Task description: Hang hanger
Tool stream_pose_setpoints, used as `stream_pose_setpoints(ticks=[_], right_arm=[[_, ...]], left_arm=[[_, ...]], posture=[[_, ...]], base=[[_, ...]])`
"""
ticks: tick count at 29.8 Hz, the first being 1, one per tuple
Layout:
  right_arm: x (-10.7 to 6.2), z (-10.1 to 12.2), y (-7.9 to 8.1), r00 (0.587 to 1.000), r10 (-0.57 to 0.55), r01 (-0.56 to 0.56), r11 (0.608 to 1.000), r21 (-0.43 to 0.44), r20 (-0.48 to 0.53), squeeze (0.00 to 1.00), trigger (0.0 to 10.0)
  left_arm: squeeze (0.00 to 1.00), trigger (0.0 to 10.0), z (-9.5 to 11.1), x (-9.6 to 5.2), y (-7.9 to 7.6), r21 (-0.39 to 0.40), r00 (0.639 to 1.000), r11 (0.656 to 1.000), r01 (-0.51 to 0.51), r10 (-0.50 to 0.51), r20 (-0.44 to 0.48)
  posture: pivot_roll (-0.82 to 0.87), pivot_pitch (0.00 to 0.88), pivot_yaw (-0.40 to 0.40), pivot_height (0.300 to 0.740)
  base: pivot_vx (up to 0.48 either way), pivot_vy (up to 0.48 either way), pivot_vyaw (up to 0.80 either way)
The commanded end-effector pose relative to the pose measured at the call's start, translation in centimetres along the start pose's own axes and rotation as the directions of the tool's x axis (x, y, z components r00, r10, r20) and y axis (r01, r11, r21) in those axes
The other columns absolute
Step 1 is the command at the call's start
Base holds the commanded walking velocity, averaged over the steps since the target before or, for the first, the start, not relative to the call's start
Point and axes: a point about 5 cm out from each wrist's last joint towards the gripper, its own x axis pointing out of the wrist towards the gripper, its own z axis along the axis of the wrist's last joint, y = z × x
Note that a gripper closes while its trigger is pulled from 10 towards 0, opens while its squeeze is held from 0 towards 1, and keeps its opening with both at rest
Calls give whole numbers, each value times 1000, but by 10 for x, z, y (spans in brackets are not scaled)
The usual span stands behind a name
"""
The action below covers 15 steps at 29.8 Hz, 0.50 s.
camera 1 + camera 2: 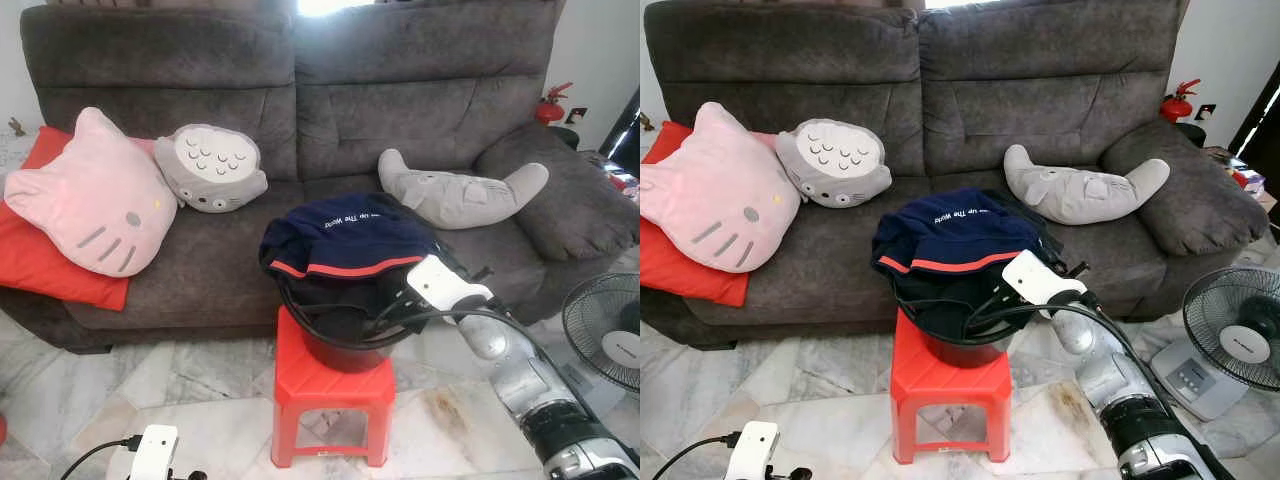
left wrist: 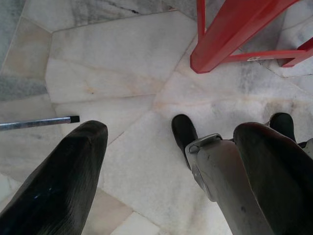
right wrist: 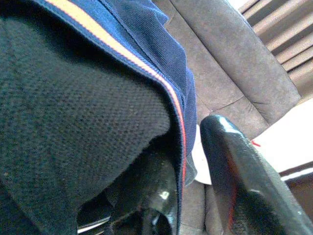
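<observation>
A navy shirt (image 1: 345, 235) with a red stripe along its hem lies heaped over dark clothes in a black bucket (image 1: 345, 352). The bucket stands on a red plastic stool (image 1: 330, 392) in front of the sofa. My right gripper (image 1: 387, 314) reaches in at the bucket's right rim, just under the shirt's hem. In the right wrist view its fingers (image 3: 234, 176) stand apart, open, with the striped hem (image 3: 171, 103) running down into the gap. My left gripper (image 2: 173, 131) hangs low over the marble floor, open and empty. I cannot make out a hanger among the clothes.
A grey sofa (image 1: 230, 270) behind the stool carries a pink cat cushion (image 1: 95, 200), a grey round plush (image 1: 212, 168), a long grey plush (image 1: 462, 192) and a red cushion (image 1: 40, 262). A floor fan (image 1: 605, 335) stands at the right. One stool leg (image 2: 230, 41) is close to my left gripper.
</observation>
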Motion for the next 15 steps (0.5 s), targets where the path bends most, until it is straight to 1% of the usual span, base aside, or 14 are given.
stream_pose_setpoints(ticks=[1, 12, 15], right_arm=[[3, 3, -1, 1000, -4, 4, 1000, 1, 14, 0, 0], [3, 0, -1, 1000, -8, 8, 1000, -9, 1, 0, 0], [3, 0, -2, 1000, -17, 17, 1000, 1, 3, 0, 0]], left_arm=[[0, 10000, -2, -1, 4, 37, 1000, 999, -4, 5, -16], [0, 10000, -2, -1, 5, 39, 1000, 999, -5, 5, -15], [0, 10000, -2, -1, 5, 39, 1000, 999, -5, 6, -15]], posture=[[-196, 0, 15, 740], [-196, 0, 17, 740], [-195, 0, 18, 740]], base=[[0, 0, 0], [0, 0, 0], [0, 0, 0]])
